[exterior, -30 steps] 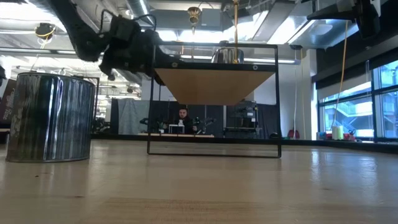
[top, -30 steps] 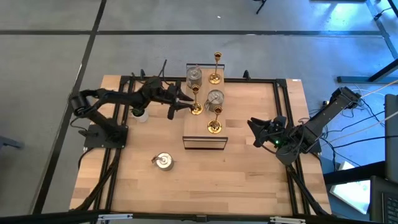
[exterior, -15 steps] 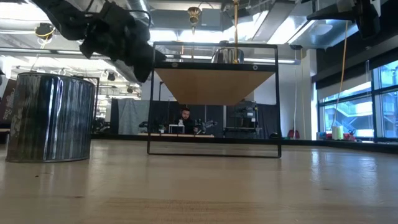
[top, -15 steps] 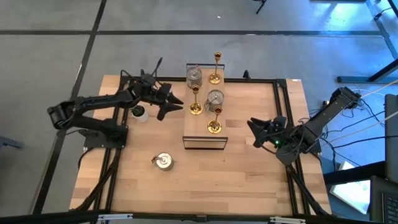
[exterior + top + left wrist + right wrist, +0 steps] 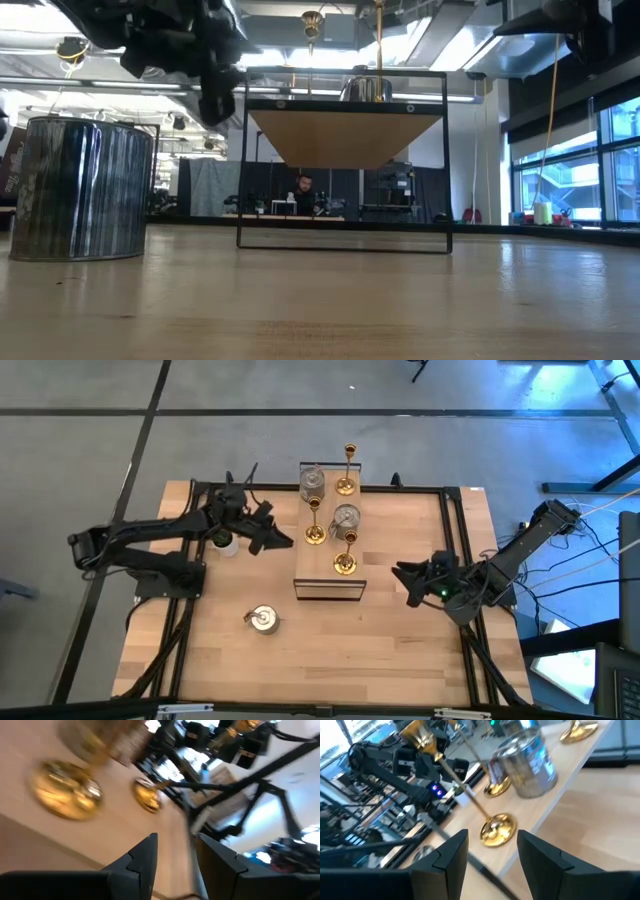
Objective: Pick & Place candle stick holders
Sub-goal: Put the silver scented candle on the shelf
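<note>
We hover our left gripper (image 5: pixel 272 539) beside the shelf (image 5: pixel 329 588), fingers apart, empty; right gripper (image 5: pixel 407 581) likewise. Next we likely fetch the silver holder (image 5: pixel 263 619).

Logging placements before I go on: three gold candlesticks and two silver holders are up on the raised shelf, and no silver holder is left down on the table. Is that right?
Not quite. One silver holder is down on the table, in front of the raised shelf, as the high view shows. The rest holds: three gold candlesticks and two silver holders are on the shelf.
</note>
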